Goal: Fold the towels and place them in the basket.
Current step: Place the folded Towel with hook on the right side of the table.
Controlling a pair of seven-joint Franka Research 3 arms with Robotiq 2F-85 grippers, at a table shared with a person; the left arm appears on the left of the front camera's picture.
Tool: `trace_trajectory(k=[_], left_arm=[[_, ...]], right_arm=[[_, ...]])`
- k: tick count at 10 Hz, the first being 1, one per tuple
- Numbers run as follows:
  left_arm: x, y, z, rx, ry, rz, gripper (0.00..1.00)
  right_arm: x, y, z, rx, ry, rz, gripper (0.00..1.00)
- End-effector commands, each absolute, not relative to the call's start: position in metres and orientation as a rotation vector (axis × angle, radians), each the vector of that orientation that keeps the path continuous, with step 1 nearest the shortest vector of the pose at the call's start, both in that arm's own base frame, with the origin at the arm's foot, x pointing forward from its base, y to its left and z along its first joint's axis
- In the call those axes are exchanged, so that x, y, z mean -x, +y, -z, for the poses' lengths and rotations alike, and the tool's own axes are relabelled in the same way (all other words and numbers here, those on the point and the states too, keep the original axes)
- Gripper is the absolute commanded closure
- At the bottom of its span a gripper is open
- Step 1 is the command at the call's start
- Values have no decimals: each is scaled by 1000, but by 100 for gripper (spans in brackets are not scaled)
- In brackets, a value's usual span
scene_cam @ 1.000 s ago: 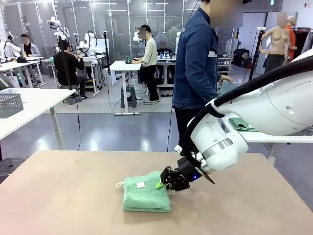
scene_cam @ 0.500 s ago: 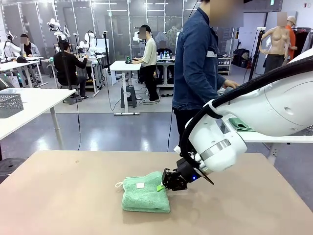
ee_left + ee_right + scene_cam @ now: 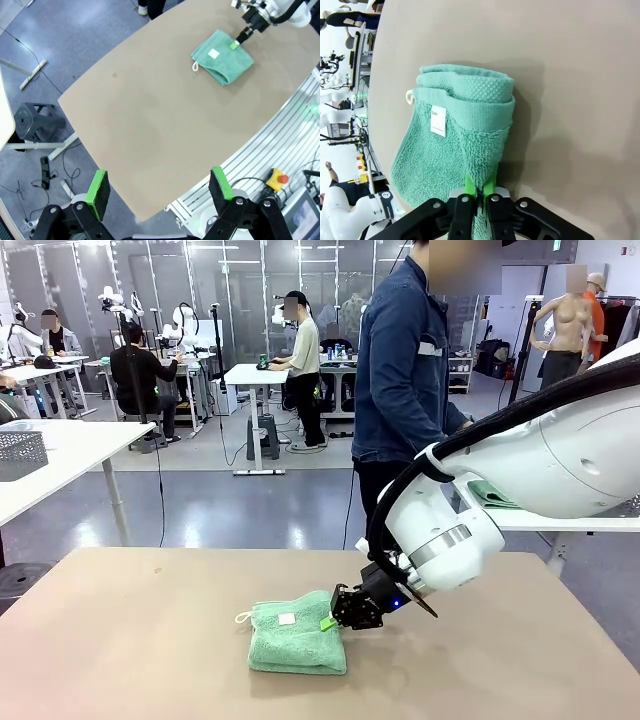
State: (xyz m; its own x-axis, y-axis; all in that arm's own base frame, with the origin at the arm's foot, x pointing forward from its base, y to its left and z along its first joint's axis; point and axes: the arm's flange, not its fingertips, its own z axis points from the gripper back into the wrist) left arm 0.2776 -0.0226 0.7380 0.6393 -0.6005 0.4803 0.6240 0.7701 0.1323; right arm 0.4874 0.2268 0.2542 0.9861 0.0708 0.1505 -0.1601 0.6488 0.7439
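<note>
**Front view.** Folded green towel (image 3: 298,632) flat on the tan bench (image 3: 130,640), a little left of centre, white label (image 3: 287,618) facing up and corner loop (image 3: 243,618) at its left end. Right tool (image 3: 330,621), carried in from picture right on the white arm (image 3: 560,450), low at the towel's right edge and clamped on a fold of terry there. Person in a denim jacket (image 3: 400,370) standing at the bench's far side, turned sideways. Grey mesh basket (image 3: 20,453) on a white side bench (image 3: 90,440) at far left, well apart from the towel.

**Right wrist view.** Green pads (image 3: 469,184) pressed together on a narrow pinch of the towel's edge at the bottom of the picture. Thick rolled folds at the towel's far end, label to the left of the pinch, bare bench all around.

**Left wrist view.** Left tool (image 3: 159,187) held high over the bench and looking down, jaws wide apart with nothing between them. Towel small near the top right of the picture, resting on the bench near its railed edge, with the right tool touching one side. Aluminium rails (image 3: 270,145) running along that edge. Yellow box with a red button (image 3: 278,179) below the rails at lower right. Dark stool (image 3: 35,122) on the floor at left.
</note>
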Motion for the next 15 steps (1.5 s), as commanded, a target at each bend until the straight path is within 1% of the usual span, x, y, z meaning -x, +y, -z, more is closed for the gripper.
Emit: trace_trajectory(k=[1,3,4,5,7,9,12,15], left_arm=[[-276,-22,-735,41,-538,717,0],[-276,-22,-735,41,-538,717,0],[-276,-22,-735,41,-538,717,0],[-276,-22,-735,41,-538,717,0],[-276,-22,-735,41,-538,717,0],[-276,-22,-735,41,-538,717,0],[-276,-22,-735,41,-538,717,0],[-276,-22,-735,41,-538,717,0]], right_arm=[[-487,227,-254,-855,-111,-132,93],[-479,216,-301,-761,-155,-174,94],[-475,203,-312,-759,-147,-153,94],[-472,191,-318,-718,-157,-149,94],[-472,157,-322,-632,-163,-124,94],[-470,113,-327,-603,-194,-78,94],[-470,25,-326,-540,-227,-20,94],[-467,-61,-323,-447,-202,31,94]])
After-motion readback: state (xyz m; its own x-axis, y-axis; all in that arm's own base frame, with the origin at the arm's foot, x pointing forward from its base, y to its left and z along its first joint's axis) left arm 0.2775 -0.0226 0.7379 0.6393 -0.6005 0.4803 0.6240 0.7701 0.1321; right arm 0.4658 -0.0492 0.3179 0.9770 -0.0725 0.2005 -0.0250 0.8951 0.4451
